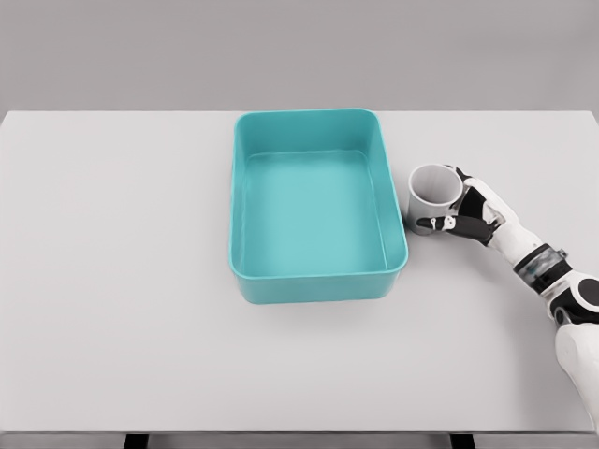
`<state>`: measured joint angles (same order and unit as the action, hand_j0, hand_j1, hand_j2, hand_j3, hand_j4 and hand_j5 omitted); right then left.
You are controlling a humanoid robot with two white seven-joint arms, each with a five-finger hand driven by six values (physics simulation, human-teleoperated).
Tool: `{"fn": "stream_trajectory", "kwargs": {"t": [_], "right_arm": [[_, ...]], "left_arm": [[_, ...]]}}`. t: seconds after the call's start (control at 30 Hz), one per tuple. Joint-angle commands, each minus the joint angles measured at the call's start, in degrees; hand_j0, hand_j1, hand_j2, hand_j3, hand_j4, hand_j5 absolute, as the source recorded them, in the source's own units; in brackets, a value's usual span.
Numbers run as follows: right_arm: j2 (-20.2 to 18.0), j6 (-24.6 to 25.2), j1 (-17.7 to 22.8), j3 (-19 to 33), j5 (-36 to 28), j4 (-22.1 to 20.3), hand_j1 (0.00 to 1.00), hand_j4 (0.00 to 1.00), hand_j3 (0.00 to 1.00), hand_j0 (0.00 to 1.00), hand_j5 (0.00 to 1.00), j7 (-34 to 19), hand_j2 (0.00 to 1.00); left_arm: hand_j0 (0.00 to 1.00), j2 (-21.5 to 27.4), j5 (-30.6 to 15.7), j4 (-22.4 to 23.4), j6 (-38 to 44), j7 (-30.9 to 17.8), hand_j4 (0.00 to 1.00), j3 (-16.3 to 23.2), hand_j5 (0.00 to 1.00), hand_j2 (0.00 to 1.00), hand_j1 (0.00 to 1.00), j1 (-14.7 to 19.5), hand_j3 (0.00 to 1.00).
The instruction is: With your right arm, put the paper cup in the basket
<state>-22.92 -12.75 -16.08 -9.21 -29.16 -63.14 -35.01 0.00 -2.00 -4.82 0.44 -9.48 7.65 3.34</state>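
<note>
A white paper cup (431, 190) stands upright on the table just right of the teal basket (316, 282). My right hand (456, 208) reaches in from the lower right, and its fingers wrap the cup's right side, with the thumb across the cup's lower front. The cup still appears to rest on the table. The basket is a rectangular teal tub with nothing visible inside. My left arm does not show.
The white table (112, 281) spans the width of the view, with its front edge near the bottom of the picture. The basket's right wall (393, 215) stands directly between the cup and the basket's inside.
</note>
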Motion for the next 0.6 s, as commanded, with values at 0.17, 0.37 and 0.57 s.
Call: {"fn": "stream_trajectory", "kwargs": {"t": [0.17,0.37,0.57], "right_arm": [[-0.3,-0.1,-0.1,0.3,-0.4,-0.6,0.56,0.56,0.56,0.56,0.56,0.0,0.56],[-2.0,0.8,0.1,1.9,-0.9,-4.4,0.57,0.57,0.57,0.57,0.57,0.0,0.57],[-2.8,1.8,0.3,2.0,-1.0,-8.5,0.57,0.57,0.57,0.57,0.57,0.0,0.57]], "left_arm": [[1.0,0.0,0.0,0.0,0.0,0.0,1.0,0.0,1.0,1.0,1.0,0.0,1.0],[1.0,0.0,0.0,0.0,0.0,0.0,1.0,0.0,1.0,1.0,1.0,0.0,1.0],[1.0,0.0,0.0,0.0,0.0,0.0,1.0,0.0,1.0,1.0,1.0,0.0,1.0]]}}
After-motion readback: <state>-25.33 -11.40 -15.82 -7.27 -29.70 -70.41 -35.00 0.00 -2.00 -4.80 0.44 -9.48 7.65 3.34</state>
